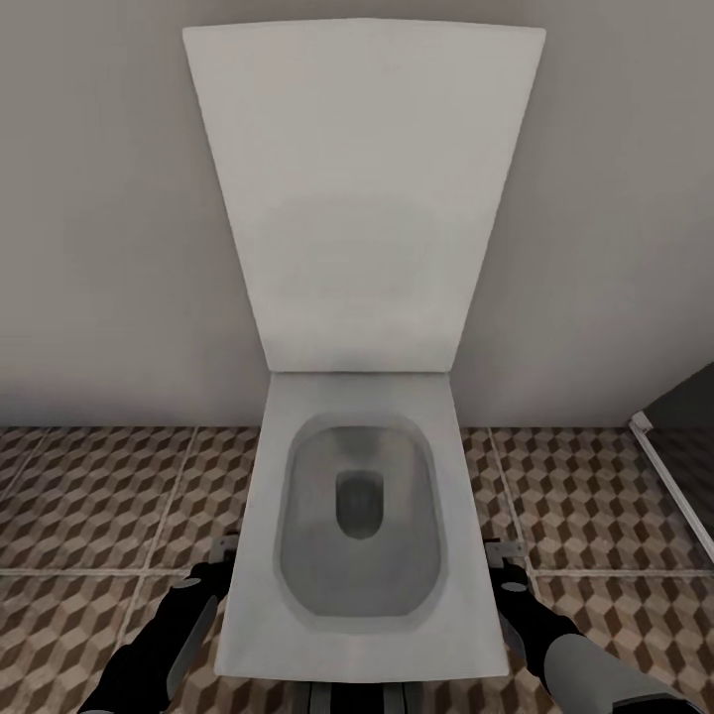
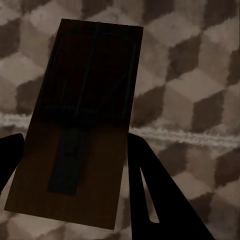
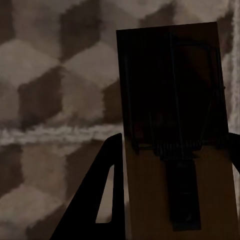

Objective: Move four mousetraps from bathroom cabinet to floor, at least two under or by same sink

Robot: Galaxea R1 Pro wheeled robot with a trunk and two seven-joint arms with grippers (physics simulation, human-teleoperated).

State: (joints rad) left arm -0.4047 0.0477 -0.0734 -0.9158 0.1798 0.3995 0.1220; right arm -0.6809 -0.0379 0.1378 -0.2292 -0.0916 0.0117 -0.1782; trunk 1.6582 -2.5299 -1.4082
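Each arm carries one flat brown wooden mousetrap: the left gripper (image 2: 75, 185) pinches one (image 2: 80, 125), the right gripper (image 3: 172, 190) pinches another (image 3: 175, 125), both hanging above the cube-patterned brown and cream tile floor (image 1: 89, 496). A white open toilet (image 1: 362, 516) stands at twelve o'clock. These two are fetched but not yet set down.

One mousetrap (image 2: 80, 125), a flat brown wooden slab with dark metal wire and bar, fills the middle of the left wrist view, tilted, gripped between the left pincer (image 2: 75, 165) fingers above the bathroom floor (image 2: 200, 75) of brown, tan and cream cube tiles. A second mousetrap (image 3: 175, 130) stands upright at the right of the right wrist view, clasped by the right pincer (image 3: 175, 185).
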